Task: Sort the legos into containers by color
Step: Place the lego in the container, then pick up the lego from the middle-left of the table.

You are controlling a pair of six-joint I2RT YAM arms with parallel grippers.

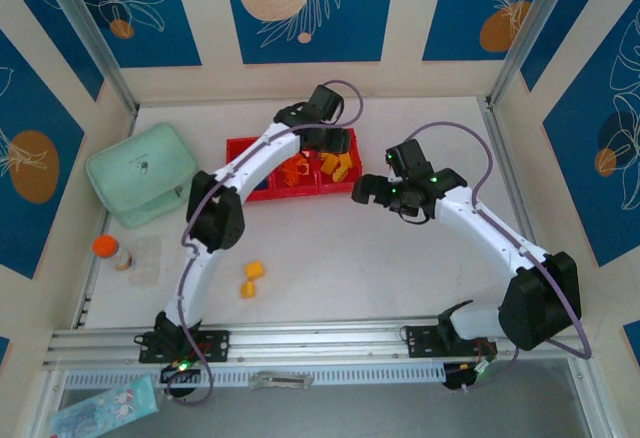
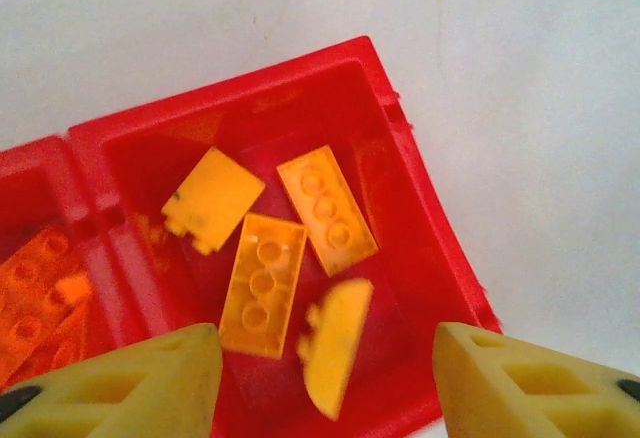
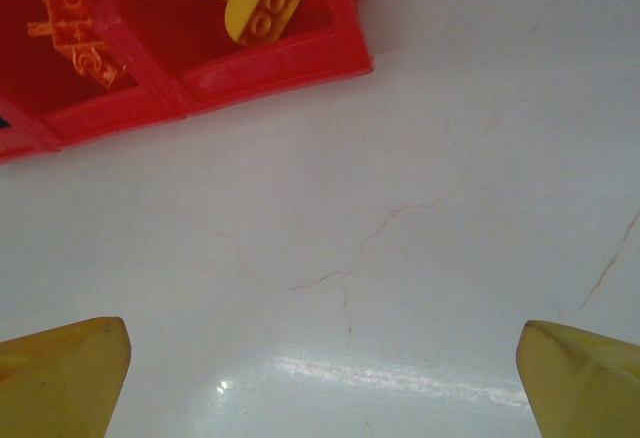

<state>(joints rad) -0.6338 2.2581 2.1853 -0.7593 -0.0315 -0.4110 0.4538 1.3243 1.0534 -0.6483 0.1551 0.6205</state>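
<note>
My left gripper (image 1: 323, 139) hangs over the right-end compartment of the red tray (image 1: 240, 148), which sits toward the back of the white table (image 1: 400, 278). In my left wrist view its yellow fingers (image 2: 120, 383) stand apart and hold nothing. Below them, inside that end compartment (image 2: 430, 248), lie four yellow-orange bricks. A curved brick (image 2: 335, 343) shows between my fingers and looks blurred; it touches neither of them. Beside it are a studded brick (image 2: 262, 283), a second studded brick (image 2: 327, 208) and a smooth-faced brick (image 2: 212, 198). The neighbouring compartment holds orange bricks (image 2: 35, 298), seen from above in the tray's middle (image 1: 295, 170).

My right gripper (image 1: 363, 190) hovers over bare table just in front of the tray's right end. Its fingers (image 3: 60, 373) are spread wide, with nothing between them but tabletop. The tray's corner (image 3: 270, 63) sits at the top of my right wrist view.

Two loose yellow-orange bricks (image 1: 251, 279) lie close together on the table near my left arm, well apart from the tray. A mint-green case (image 1: 140, 173) rests left of the tray, and a small orange-capped bottle (image 1: 110, 250) stands near the left edge.
</note>
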